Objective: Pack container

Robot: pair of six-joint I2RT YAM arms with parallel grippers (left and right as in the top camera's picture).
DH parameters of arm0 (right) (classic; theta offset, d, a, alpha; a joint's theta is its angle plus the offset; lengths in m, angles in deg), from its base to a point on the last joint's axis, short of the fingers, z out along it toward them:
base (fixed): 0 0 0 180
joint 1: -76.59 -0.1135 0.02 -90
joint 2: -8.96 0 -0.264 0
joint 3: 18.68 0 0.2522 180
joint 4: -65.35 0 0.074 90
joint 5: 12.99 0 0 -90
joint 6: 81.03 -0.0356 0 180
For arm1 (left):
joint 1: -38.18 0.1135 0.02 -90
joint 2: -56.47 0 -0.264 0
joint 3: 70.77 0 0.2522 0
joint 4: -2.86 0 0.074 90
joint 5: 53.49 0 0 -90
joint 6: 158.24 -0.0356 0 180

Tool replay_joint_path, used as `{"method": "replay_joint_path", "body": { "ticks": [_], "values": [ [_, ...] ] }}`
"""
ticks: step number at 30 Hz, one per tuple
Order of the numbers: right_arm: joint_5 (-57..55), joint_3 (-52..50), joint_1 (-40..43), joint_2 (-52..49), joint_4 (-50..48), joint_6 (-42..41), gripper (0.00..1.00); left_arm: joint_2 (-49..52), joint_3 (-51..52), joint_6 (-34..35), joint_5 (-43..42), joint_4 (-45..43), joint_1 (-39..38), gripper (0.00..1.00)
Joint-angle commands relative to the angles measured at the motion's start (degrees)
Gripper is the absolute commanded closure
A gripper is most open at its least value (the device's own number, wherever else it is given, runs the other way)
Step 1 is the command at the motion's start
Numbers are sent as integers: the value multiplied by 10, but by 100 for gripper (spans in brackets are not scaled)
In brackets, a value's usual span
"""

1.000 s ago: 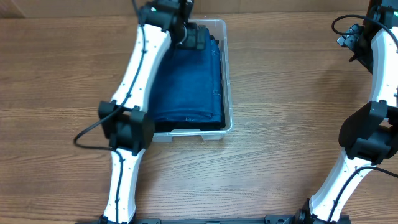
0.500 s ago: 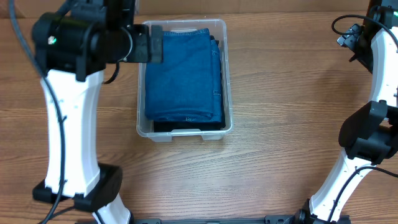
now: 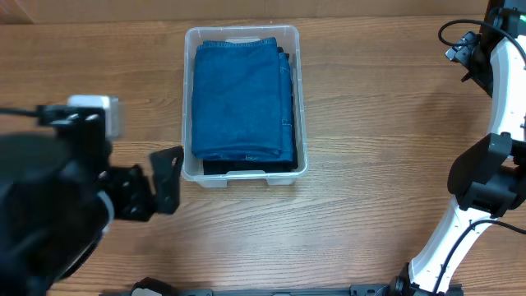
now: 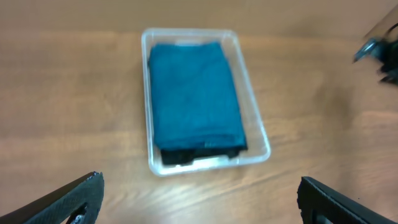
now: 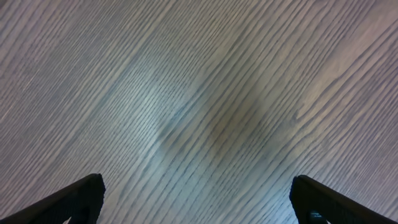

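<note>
My left tool (image 4: 199, 185): wide open, empty, above desk (image 3: 370, 123) near clear container (image 3: 302, 99); folded blue denim (image 3: 242, 94) inside, atop dark cloth (image 3: 246, 167); right tool (image 5: 196, 182): wide open, empty.

Right arm (image 3: 503, 78): white curved links, black joint housings, thin black cable (image 3: 450, 33) looping at the top joint. Left arm (image 3: 49, 205): bulky black housing, blurred; pale grey block (image 3: 94, 115) behind the jaws. Left fingers (image 4: 74, 196) and right fingers (image 5: 74, 196): matte black, wedge-shaped.
</note>
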Motion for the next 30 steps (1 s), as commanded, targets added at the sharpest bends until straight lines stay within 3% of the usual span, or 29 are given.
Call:
{"method": "replay_joint_path", "body": {
  "ticks": [1, 5, 9, 13, 15, 21, 26, 30],
  "values": [
    [-8, 1, 2, 1, -3, -3, 0, 8, 42, 21, 2, -2, -3, 0],
    [-8, 1, 2, 1, -3, -3, 0, 19, 43, 12, 1, -2, -3, 0],
    [-8, 1, 2, 1, -3, -3, 0, 32, 77, -125, -42, -7, -4, 0],
    [-8, 1, 2, 1, -3, -3, 0, 24, 182, -149, -37, -60, -2, 0],
    [-8, 1, 2, 1, -3, -3, 0, -10, 288, -195, -38, -162, 6, 0],
    [-8, 1, 2, 1, -3, -3, 0, -153, 627, -196, -78, -481, 90, 0],
    [-8, 1, 2, 1, -3, -3, 0, -344, 926, -198, -101, -742, 155, 0],
    [-8, 1, 2, 1, -3, -3, 0, -497, 1083, -216, -95, -859, 165, 0]
  ]
}}
